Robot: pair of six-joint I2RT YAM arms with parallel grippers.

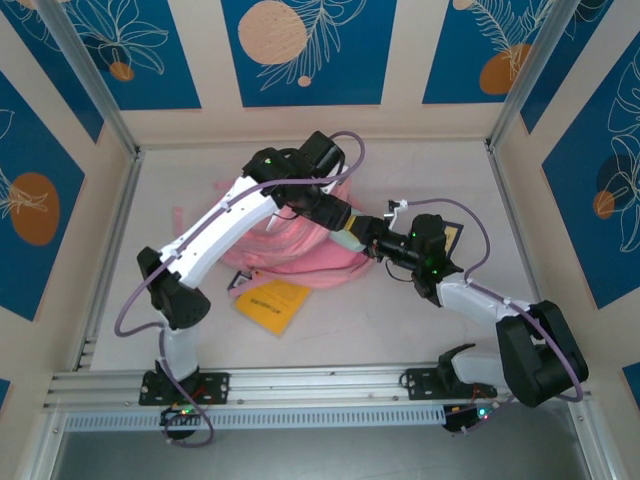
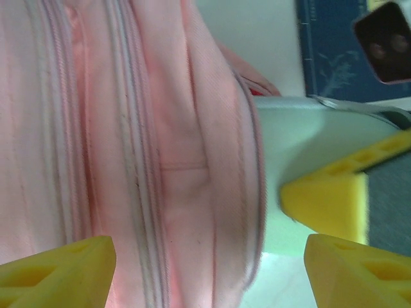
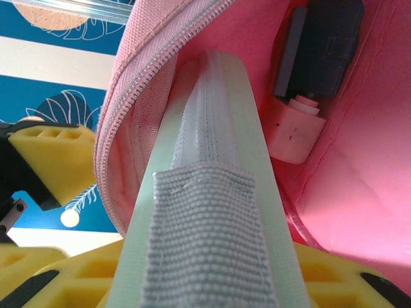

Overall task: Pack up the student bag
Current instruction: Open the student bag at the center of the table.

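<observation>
The pink student bag (image 1: 285, 250) lies mid-table with its zipped mouth held apart. My right gripper (image 1: 362, 240) is shut on a pale green pouch (image 1: 349, 240) with a grey webbing strip and pokes it into the bag's mouth. In the right wrist view the pouch (image 3: 212, 128) runs from between my fingers (image 3: 347, 276) into the bag (image 3: 359, 179), where a dark case (image 3: 321, 45) and a pink block (image 3: 295, 128) lie. My left gripper (image 2: 212, 256) hangs open over the bag's rim (image 2: 160, 128), beside the pouch (image 2: 302, 141), gripping nothing.
A yellow booklet (image 1: 272, 303) lies on the table in front of the bag. A dark blue book (image 1: 458, 235) sits under the right arm. Frame posts and patterned walls close in the table; a metal rail (image 1: 320, 385) runs along the near edge.
</observation>
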